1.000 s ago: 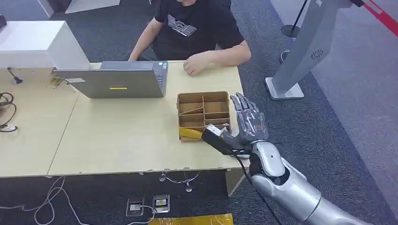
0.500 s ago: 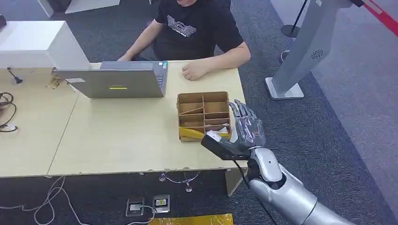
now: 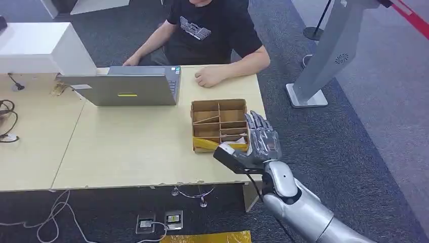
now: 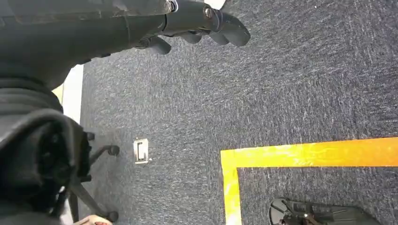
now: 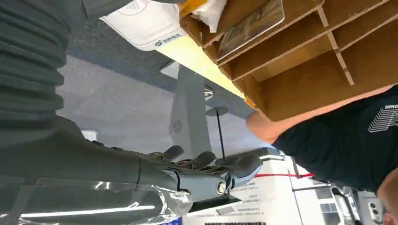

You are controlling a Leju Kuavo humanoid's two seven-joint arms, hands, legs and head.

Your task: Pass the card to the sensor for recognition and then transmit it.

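Head view: right hand (image 3: 263, 139), fingers spread and holding nothing, nears the cardboard organiser (image 3: 219, 124); its card, probably thin, stiff and slippery, wants an edge pinch

Brown cardboard box (image 3: 219, 114) on pale wood table (image 3: 126, 152); brownish card (image 3: 206, 145) inside box. Grey laptop (image 3: 124, 88), yellow sticker. Dark blue-grey carpet (image 3: 364, 121). Silver right hand (image 3: 260, 139).

You see the right hand (image 3: 260, 142), fingers spread and empty, raised at the right end of the desk (image 3: 126, 147) just beside the divided cardboard box (image 3: 218, 121). A person (image 3: 210, 30) sits behind the laptop (image 3: 124, 88).
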